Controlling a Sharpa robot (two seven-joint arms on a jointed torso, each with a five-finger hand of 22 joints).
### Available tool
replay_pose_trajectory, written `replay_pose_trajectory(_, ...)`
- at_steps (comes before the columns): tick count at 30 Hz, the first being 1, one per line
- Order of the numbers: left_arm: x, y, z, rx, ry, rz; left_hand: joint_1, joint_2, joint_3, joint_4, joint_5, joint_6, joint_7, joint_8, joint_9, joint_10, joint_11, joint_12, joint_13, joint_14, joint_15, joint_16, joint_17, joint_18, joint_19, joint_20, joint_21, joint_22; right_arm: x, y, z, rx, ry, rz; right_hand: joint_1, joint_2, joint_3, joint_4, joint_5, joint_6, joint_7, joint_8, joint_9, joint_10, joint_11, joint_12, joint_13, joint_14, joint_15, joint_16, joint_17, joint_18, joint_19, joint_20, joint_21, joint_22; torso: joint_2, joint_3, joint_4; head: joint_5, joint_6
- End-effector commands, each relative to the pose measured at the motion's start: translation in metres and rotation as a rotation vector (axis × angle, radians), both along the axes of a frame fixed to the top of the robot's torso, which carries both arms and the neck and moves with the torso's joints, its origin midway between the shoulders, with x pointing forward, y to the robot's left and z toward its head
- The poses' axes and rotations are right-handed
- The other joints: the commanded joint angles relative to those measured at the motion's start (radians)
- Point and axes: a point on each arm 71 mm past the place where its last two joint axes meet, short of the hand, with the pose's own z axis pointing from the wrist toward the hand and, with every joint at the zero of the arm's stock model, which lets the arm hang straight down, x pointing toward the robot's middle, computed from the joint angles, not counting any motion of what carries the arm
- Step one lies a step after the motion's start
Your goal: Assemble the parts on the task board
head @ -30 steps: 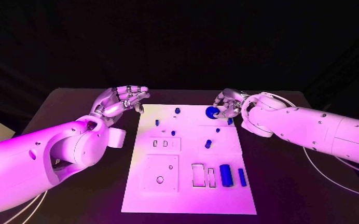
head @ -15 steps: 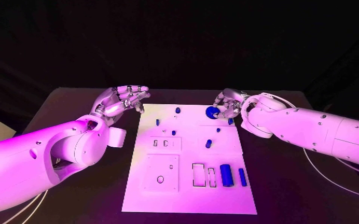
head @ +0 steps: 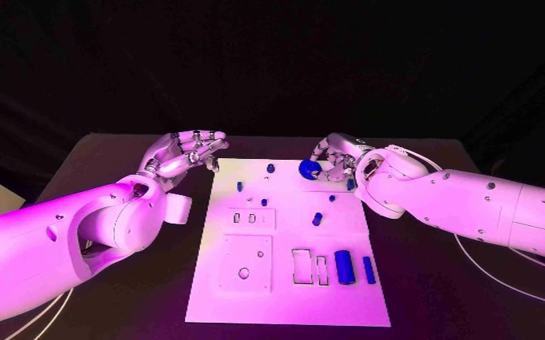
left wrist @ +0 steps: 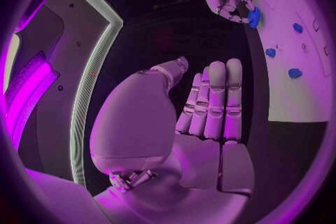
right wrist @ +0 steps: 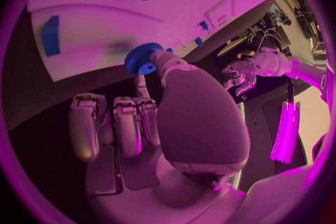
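Note:
The white task board (head: pixel 290 297) lies in the middle of the black table. My right hand (head: pixel 337 159) is over the board's far right part and pinches a blue toothed round part (head: pixel 309 169) between thumb and a finger; the right wrist view shows that part (right wrist: pixel 143 59) just above the board (right wrist: pixel 91 22). My left hand (head: pixel 187 151) hovers off the board's far left corner, fingers partly bent, holding nothing. A blue cylinder (head: pixel 343 265) and a thin blue bar (head: pixel 368 269) lie at the near right. Small blue pegs (head: pixel 316 218) stand mid-board.
Rectangular slots (head: pixel 301 266) and a square inset plate (head: pixel 246 263) with holes sit at the board's near end. Bare black table (head: pixel 136 277) runs along both long sides of the board. A white cable (head: pixel 483 265) trails under my right arm.
My right hand has moved left with the blue toothed part, further in over the board's far end. The left hand has stayed in place.

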Motion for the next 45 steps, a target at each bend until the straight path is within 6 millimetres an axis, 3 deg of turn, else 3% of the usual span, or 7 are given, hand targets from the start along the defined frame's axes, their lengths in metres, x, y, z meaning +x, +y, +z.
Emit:
replay_pose_trajectory(1,0.000,-0.002,0.001,-0.007,-0.005,-0.007,-0.003,0.002,0.004,-0.004,0.002,-0.005,-0.001,-0.002,0.002,-0.008,-0.002,0.003,0.001,-0.003,0.002,0.005,0.000,0.014,-0.006,0.002,0.004,0.001,-0.007,0.014,0.009,-0.031,-0.089,0.017,-0.007,0.002,0.008,0.000,0.001,0.011,-0.003,0.003,0.003,0.104,-0.008,0.004,0.263,0.104,-0.008,0.005,0.263,-0.012,0.039,-0.008,0.004,0.156,0.000,-0.0005,-0.0008,0.001,0.000)
replay_pose_trajectory(6,0.000,-0.002,0.001,-0.007,-0.005,-0.008,-0.003,0.002,0.005,-0.004,0.003,-0.005,-0.001,-0.002,0.002,-0.008,-0.002,0.004,0.001,-0.003,0.002,0.006,-0.001,0.014,-0.007,0.002,0.005,0.002,-0.015,0.040,0.014,-0.048,-0.128,0.074,-0.011,-0.002,0.014,-0.003,-0.008,0.014,-0.004,0.001,0.003,0.104,-0.009,0.004,0.263,0.104,-0.009,0.005,0.263,-0.014,0.042,-0.009,0.008,0.161,0.001,0.0006,0.0007,0.003,0.001)
replay_pose_trajectory(11,0.000,-0.003,0.001,-0.008,-0.004,-0.010,-0.003,0.002,0.005,-0.004,0.003,-0.005,-0.001,-0.002,0.002,-0.008,-0.002,0.004,0.001,-0.003,0.002,0.006,-0.001,0.014,-0.007,0.002,0.005,0.002,-0.019,0.063,0.015,-0.072,-0.162,0.113,-0.017,-0.006,0.022,-0.005,-0.021,0.017,-0.005,-0.001,0.003,0.104,-0.009,0.004,0.263,0.104,-0.010,0.005,0.263,-0.015,0.044,-0.010,0.011,0.165,0.001,-0.0005,0.0014,0.005,0.001)
replay_pose_trajectory(19,0.000,-0.004,0.001,-0.009,-0.003,-0.014,-0.003,0.002,0.005,-0.004,0.003,-0.005,-0.001,-0.002,0.002,-0.008,-0.002,0.004,0.001,-0.003,0.002,0.006,-0.001,0.014,-0.007,0.002,0.005,0.002,-0.016,0.085,0.007,-0.100,-0.168,0.128,-0.019,-0.008,0.025,-0.007,-0.029,0.018,-0.005,-0.003,0.003,0.104,-0.010,0.004,0.263,0.104,-0.010,0.005,0.263,-0.015,0.045,-0.010,0.013,0.167,0.002,-0.0003,0.0029,0.008,0.001)
replay_pose_trajectory(45,0.000,-0.006,0.001,-0.014,0.002,-0.017,-0.002,0.002,0.006,-0.005,0.002,-0.006,-0.001,-0.002,0.003,-0.009,-0.002,0.004,0.001,-0.003,0.002,0.007,-0.001,0.014,-0.009,0.002,0.007,0.003,-0.010,0.108,-0.021,-0.146,-0.100,0.115,-0.022,-0.011,0.030,-0.009,-0.037,0.017,-0.004,-0.006,0.002,0.104,-0.009,0.004,0.263,0.104,-0.010,0.005,0.263,-0.015,0.044,-0.011,0.011,0.165,0.001,0.0010,-0.0008,0.015,-0.009)
